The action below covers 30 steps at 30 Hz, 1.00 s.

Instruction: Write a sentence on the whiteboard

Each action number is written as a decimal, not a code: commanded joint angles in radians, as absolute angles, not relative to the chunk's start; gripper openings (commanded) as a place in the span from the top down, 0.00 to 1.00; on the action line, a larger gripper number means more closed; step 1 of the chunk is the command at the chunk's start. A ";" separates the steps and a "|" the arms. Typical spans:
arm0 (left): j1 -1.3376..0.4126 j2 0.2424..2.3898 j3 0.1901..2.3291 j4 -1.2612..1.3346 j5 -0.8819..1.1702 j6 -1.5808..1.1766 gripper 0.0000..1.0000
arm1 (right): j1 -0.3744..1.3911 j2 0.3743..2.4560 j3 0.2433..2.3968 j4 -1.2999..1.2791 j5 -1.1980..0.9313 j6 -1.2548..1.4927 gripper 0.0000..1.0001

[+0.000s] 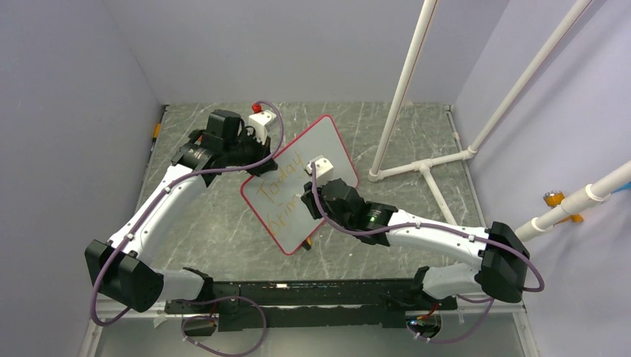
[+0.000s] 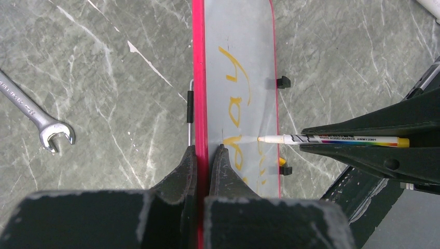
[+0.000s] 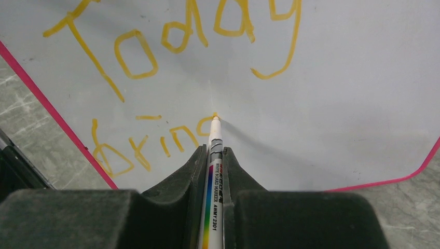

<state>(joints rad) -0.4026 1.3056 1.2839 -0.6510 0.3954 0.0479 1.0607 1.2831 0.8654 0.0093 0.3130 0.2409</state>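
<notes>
The whiteboard, white with a thin red-pink frame, is held tilted above the table. My left gripper is shut on its upper left frame edge; in the left wrist view the fingers clamp the red frame. My right gripper is shut on a white marker with a rainbow stripe. The marker's tip touches the board at the end of the second line. The sentence reads "Today" in orange-yellow, with "brin" below it. The marker also shows from the side.
A steel wrench lies on the grey marbled table left of the board. A white pipe frame stands at the back right. Two black clips sit on the board's lower right edge. Walls close in on the left, back and right.
</notes>
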 commanded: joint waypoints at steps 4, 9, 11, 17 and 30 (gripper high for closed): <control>-0.400 1.310 1.261 -0.700 0.221 0.154 1.00 | 1.060 1.265 0.799 0.030 0.305 0.279 1.00; -0.400 1.312 1.261 -0.701 0.221 0.153 1.00 | 1.060 1.254 0.761 0.023 0.294 0.296 1.00; -0.400 1.313 1.261 -0.701 0.221 0.154 1.00 | 1.062 1.253 0.748 0.021 0.288 0.301 1.00; -0.400 1.316 1.262 -0.702 0.221 0.154 1.00 | 1.071 1.250 0.716 0.022 0.279 0.315 1.00; -0.401 1.318 1.261 -0.702 0.218 0.154 1.00 | 1.092 1.272 0.762 0.044 0.243 0.322 1.00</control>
<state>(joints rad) -0.4023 1.3060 1.2839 -0.6514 0.3946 0.0479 1.0782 1.2491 0.7189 -0.0017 0.2935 0.3008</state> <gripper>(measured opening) 0.043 0.138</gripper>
